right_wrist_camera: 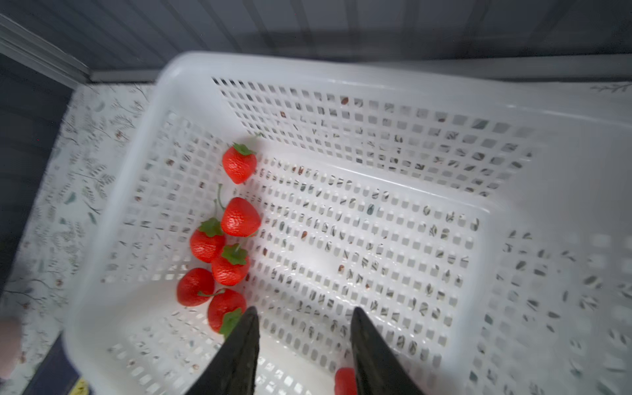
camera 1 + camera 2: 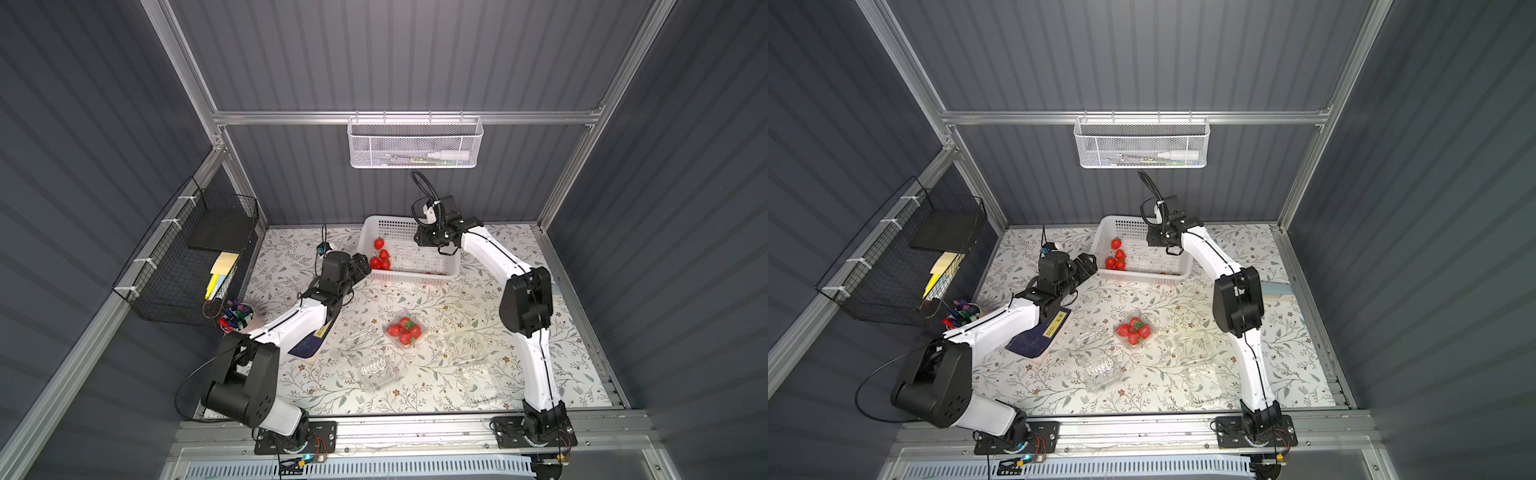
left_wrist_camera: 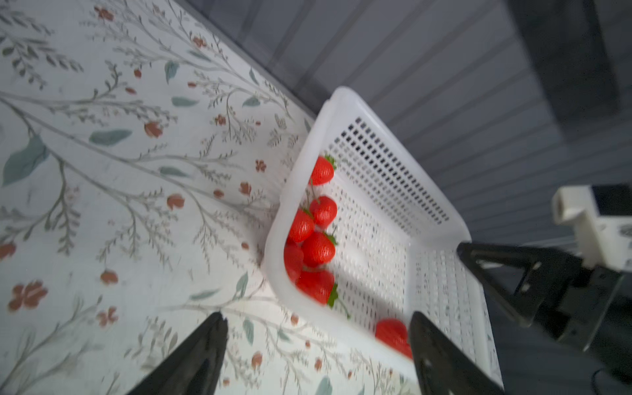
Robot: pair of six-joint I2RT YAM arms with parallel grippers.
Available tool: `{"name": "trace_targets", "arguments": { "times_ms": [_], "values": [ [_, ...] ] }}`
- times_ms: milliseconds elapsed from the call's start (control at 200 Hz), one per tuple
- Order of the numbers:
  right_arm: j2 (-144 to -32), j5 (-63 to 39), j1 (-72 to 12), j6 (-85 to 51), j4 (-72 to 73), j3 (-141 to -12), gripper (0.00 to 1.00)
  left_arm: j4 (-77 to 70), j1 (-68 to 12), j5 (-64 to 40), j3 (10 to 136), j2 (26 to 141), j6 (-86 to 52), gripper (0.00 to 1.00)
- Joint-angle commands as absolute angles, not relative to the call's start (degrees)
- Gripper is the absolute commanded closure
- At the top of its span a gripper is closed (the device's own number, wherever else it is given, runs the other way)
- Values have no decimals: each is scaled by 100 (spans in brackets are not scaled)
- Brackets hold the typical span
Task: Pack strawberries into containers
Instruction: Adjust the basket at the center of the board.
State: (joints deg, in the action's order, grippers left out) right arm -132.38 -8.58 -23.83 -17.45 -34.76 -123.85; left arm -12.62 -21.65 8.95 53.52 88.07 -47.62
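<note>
Several red strawberries lie at the left end of a white perforated basket, shown close in the right wrist view and the left wrist view. One more strawberry lies by the basket's front wall. In mid-table, a clear container holds several strawberries. Two more clear containers stand empty near it. My left gripper is open at the basket's left front corner and holds nothing. My right gripper hangs open over the basket floor, also holding nothing.
A dark blue flat object lies under my left forearm. A cup of markers and a black wire rack stand at the left. A white mesh basket hangs on the back wall.
</note>
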Motion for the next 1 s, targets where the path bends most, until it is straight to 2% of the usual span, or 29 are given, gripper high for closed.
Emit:
{"name": "trace_targets", "arguments": {
  "times_ms": [0,195,410,565,675,845,996],
  "values": [
    [-13506,-1047,-2475,-1157,-4357,-12852,58,-1647,-1938,626,5761,9448,-4521,16],
    [-13522,-1115,-2951,-536,-4359,-12698,59,-2039,-1837,300,5964,9903,-4482,16],
    [-13474,-1541,-3212,-623,-4903,-12376,61,-2083,-1819,159,6018,9993,-4474,13],
    [-13011,-1572,-3300,-746,-4953,-11555,63,-2058,-1815,158,5989,9828,-4467,12],
    [-12557,-1735,-3300,-739,-4822,-10989,63,-2017,-1813,98,5903,9613,-4455,6],
    [-12069,-2177,-3306,-679,-4870,-10512,64,-1956,-1814,9,5527,9123,-4417,8],
    [-12070,-1934,-3328,-651,-4132,-10458,52,-1917,-1811,2,5170,8742,-4399,11]
  ]
}}
